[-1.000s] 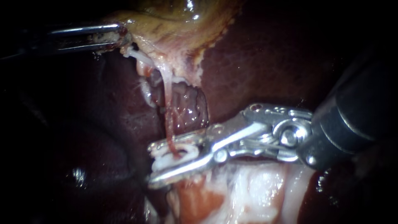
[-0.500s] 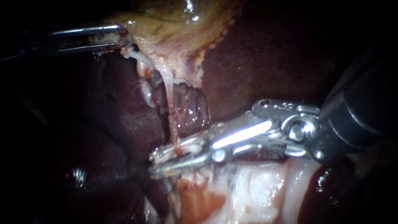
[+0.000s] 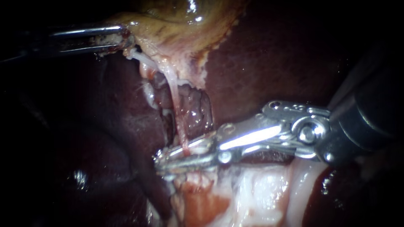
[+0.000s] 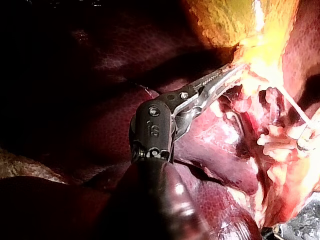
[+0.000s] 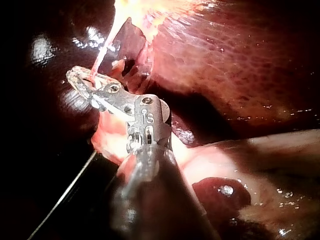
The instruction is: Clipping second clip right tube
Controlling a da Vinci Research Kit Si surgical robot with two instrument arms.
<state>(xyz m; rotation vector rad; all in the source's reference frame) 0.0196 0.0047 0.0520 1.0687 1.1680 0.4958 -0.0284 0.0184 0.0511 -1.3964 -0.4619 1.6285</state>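
Observation:
A thin pink-white tube (image 3: 174,109) runs down from the yellowish gallbladder (image 3: 176,21) into the jaws of my right instrument (image 3: 162,159). These metal jaws lie nearly together, shut across the tube at its lower end. In the right wrist view the tube (image 5: 102,52) enters the same jaws (image 5: 75,80). My left instrument (image 3: 120,38) is shut on the gallbladder's pale lower edge and holds it up at the upper left. Its jaws (image 4: 235,70) reach into that bright tissue in the left wrist view. I cannot make out a clip between the right jaws.
Dark red liver (image 3: 269,59) surrounds the opened cleft behind the tube. Pale white and orange fatty tissue (image 3: 252,193) lies just under the right instrument's jaws and hinge. A second whitish strand (image 3: 145,86) hangs left of the tube.
The right instrument's jaws have closed from wide open around the tube to nearly together on it. Its hinge has shifted slightly right. The left instrument has held still.

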